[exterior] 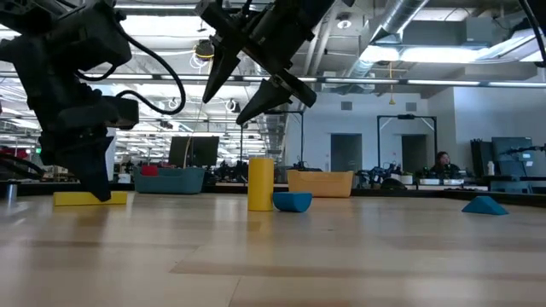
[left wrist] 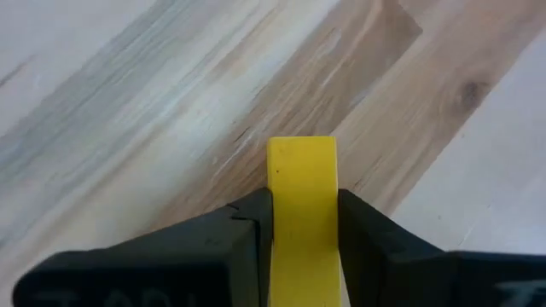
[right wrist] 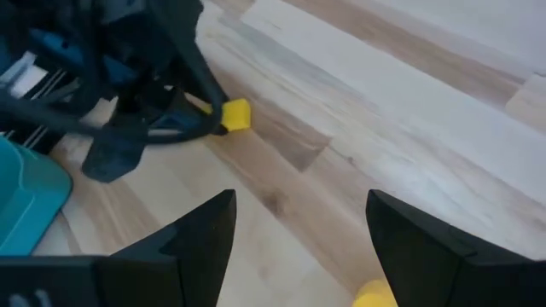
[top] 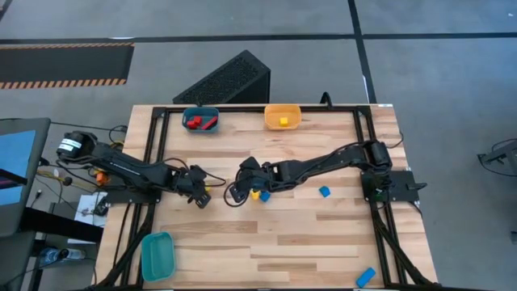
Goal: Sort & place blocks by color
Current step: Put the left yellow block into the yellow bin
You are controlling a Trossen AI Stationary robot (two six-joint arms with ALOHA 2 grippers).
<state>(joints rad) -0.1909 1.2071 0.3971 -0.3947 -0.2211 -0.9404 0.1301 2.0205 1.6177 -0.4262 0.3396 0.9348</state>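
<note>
the left arm reaches low across the wooden table (top: pixel 283 242) from its left side. its left claw (left wrist: pixel 303 234) points down at the boards, and both fingers (left wrist: pixel 247 234) press on the sides of a long yellow bar (left wrist: pixel 302 213). the bar lies flat on the table, and its end sticks out past the finger tips. in the low view the bar rests on the wood, with the claw standing on its right part.

the right arm stretches in from the right side and bends down toward the middle of the table. its right claw (right wrist: pixel 299 239) hangs above the wood with its two fingers wide apart and nothing between them. just under this claw stand a tall yellow block (exterior: pixel 260 183) and a small blue block (exterior: pixel 293 202). these two are touching or nearly so.

a second blue block (top: pixel 324 191) lies further to the right, near the right arm. a third blue block (top: pixel 365 277) sits at the near right corner of the table. a teal bin (top: pixel 157 255) sits at the near left corner.

at the far edge there are two more bins. the dark blue bin (top: pixel 200 120) has red blocks (top: pixel 202 122) in it. the orange bin (top: pixel 283 116) has one little yellow block (top: pixel 283 121) in it.
</note>
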